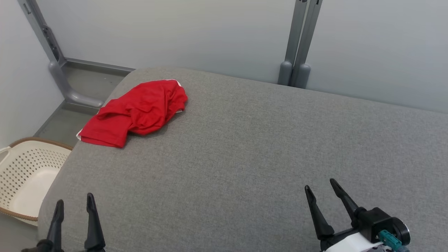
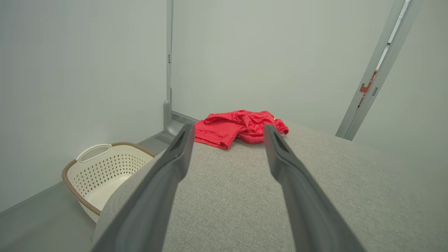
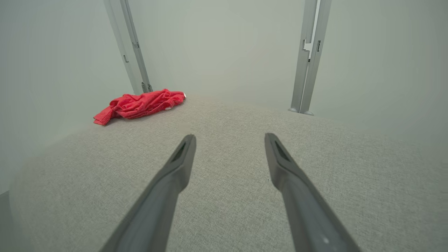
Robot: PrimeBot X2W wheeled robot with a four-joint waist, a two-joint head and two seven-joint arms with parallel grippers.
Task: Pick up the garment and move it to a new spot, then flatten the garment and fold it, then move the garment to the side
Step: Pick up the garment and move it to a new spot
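Observation:
A crumpled red garment (image 1: 136,112) with a thin white trim lies bunched at the far left corner of the grey fabric surface (image 1: 245,157). It also shows ahead in the left wrist view as the garment (image 2: 238,126) and far to the left in the right wrist view as the garment (image 3: 140,105). My left gripper (image 1: 75,203) stands open at the near left edge, well short of the garment, nothing between its fingers. My right gripper (image 1: 320,185) is open at the near right, far from the garment and empty.
A cream perforated laundry basket (image 1: 24,175) with a brown rim stands on the floor left of the surface, also seen as the basket (image 2: 105,168). Grey metal posts (image 1: 297,42) and pale wall panels stand behind. The surface's left edge curves down near the garment.

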